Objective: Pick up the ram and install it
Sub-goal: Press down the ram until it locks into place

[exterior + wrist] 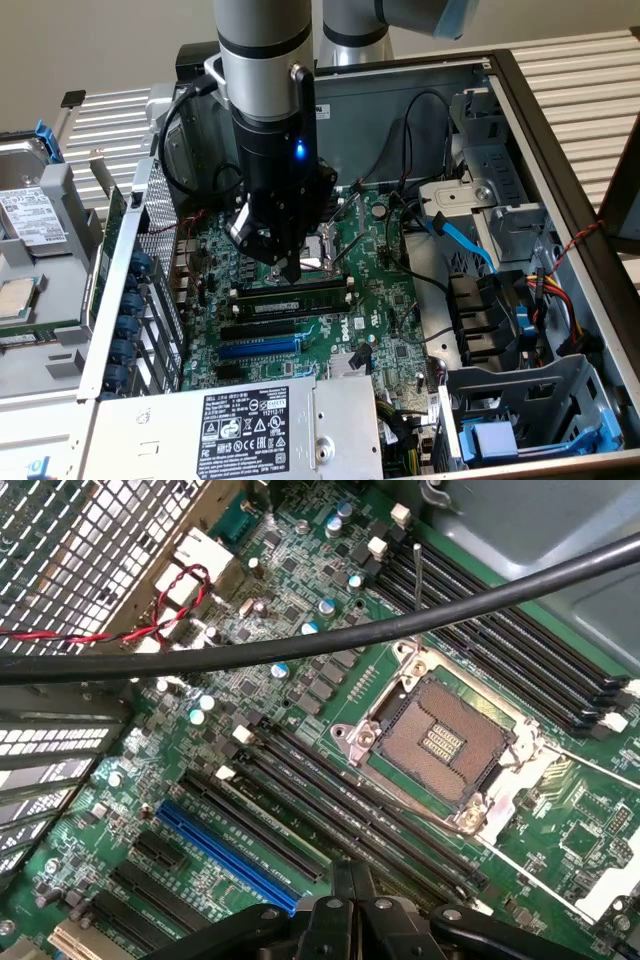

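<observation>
The ram (290, 294) is a long green stick with dark chips. It stands on edge along one of the black slots of the motherboard (380, 300), beside the processor socket (322, 250). My gripper (290, 272) hangs tip down directly over the middle of the ram, close above it or touching its top edge; I cannot tell which. In the wrist view the gripper (352, 875) has its fingers pressed together with nothing between them, above the rows of black slots (330, 800). There I cannot tell the ram from the slots.
A blue expansion slot (258, 348) (225, 850) lies beyond the black slots. A black cable (400, 625) crosses the wrist view above the open socket (445, 742). The power supply (260, 430), drive cage (520, 400) and loose blue cables (465, 240) crowd the case walls.
</observation>
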Robot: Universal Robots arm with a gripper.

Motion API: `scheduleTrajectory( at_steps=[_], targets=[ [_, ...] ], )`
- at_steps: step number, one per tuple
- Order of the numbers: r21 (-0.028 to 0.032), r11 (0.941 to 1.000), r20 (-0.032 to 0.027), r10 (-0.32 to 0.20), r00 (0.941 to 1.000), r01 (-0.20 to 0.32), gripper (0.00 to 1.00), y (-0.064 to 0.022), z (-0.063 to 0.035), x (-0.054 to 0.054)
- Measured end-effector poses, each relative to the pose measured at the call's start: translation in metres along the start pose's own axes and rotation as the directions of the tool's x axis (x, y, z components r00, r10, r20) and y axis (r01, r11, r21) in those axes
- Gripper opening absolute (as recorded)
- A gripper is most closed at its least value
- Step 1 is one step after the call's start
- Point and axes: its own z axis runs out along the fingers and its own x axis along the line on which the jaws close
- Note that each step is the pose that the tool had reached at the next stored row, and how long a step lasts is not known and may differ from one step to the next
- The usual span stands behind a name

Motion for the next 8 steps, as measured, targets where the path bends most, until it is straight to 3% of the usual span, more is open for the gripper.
scheduleTrajectory(
  at_steps=[8],
  targets=[
    [0.0035, 0.9956, -0.0013, 0.093, 0.9956, -0.093, 0.11, 0.0, -0.0001, 0.0]
  ],
)
